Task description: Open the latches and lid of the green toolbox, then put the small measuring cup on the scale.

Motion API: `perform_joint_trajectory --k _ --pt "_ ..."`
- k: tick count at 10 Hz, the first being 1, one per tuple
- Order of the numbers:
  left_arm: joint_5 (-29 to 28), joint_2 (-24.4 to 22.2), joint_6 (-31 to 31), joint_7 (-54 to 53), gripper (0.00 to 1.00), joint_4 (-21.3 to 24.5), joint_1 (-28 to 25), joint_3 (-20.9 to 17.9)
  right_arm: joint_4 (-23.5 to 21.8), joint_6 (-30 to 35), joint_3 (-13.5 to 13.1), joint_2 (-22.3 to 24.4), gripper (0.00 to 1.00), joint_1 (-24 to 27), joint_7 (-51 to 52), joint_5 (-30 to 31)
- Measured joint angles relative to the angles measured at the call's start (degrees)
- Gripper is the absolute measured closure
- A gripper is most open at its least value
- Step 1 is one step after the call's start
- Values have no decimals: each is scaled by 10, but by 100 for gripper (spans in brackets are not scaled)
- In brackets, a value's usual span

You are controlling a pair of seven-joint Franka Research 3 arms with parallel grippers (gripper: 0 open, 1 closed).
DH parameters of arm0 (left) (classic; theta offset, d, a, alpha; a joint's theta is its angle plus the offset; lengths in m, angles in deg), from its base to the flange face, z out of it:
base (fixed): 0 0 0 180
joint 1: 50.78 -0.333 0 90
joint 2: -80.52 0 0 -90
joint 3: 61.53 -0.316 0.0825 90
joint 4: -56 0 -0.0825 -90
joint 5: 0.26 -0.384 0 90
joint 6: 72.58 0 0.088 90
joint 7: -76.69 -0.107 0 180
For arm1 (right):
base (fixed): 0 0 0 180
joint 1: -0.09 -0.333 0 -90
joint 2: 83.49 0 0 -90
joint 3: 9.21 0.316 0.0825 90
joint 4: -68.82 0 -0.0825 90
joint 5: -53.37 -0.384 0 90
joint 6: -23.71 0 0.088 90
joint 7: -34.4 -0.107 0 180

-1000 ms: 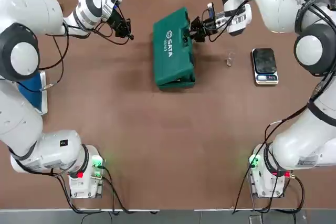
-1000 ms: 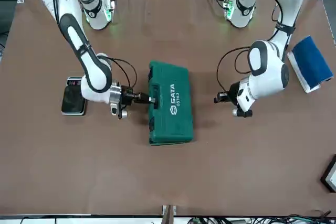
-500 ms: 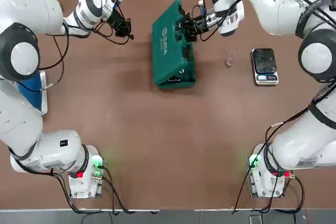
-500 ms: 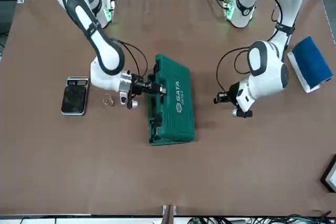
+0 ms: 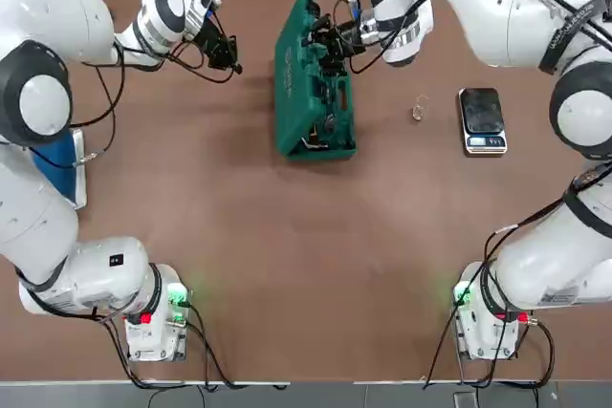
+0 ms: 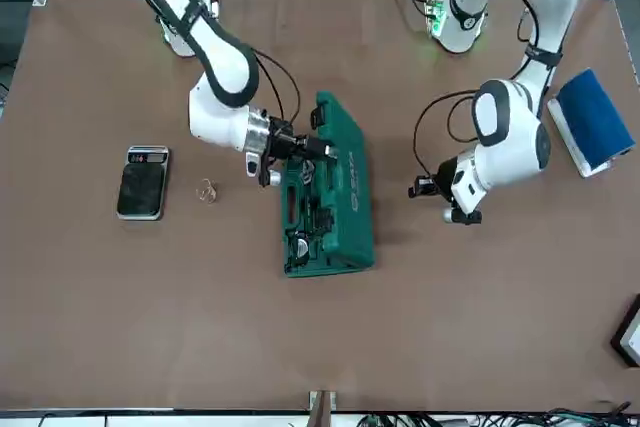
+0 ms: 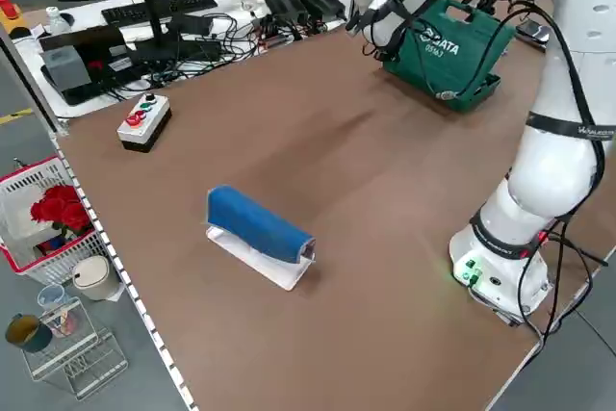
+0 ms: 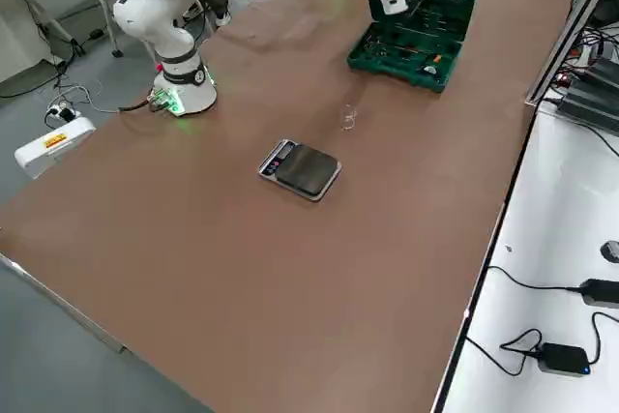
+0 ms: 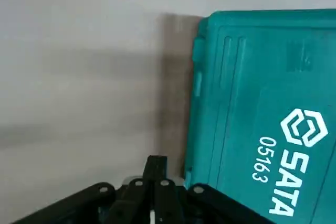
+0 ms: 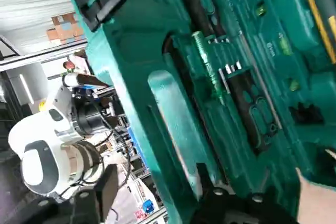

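— Half open, is that how the green toolbox [image 5: 316,78] stands?

— Yes. It sits far back on the counter [image 5: 306,255], near the middle, and the lid [image 6: 350,182] is tipped up steeply on its hinge, so the tools in the lower half show in the top view.

— What holds the lid up?

— The right tool [image 5: 330,40] is at the lid's raised front edge, reaching in over the open case. Its fingers seem partly open there, touching the lid, but I cannot tell if they clamp it.

— And the cup?

— The small measuring cup [image 5: 419,108] stands upright on the counter between the toolbox and the scale [image 5: 481,119], nearer the scale but apart from it. The scale's black plate is bare.

— The other arm?

— The left tool [image 5: 229,54] hangs well above the counter on the lid's outer side, near the case but not touching it, its fingers close together. A blue roll [image 5: 59,164] lies at the counter's left edge.
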Motion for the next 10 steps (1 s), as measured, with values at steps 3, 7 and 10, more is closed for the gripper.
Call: perform_joint_trajectory --k 3,7,10 --pt "5 0 0 0 99 0 -6 0 17 -32 26 0 27 -1 -20 -2" --pt "61 0 0 -1 99 -1 -1 16 44 -94 62 0 27 -20 -38 -10" --pt "97 -2 0 0 99 -7 -1 36 70 -143 62 -15 27 -67 -43 -30"
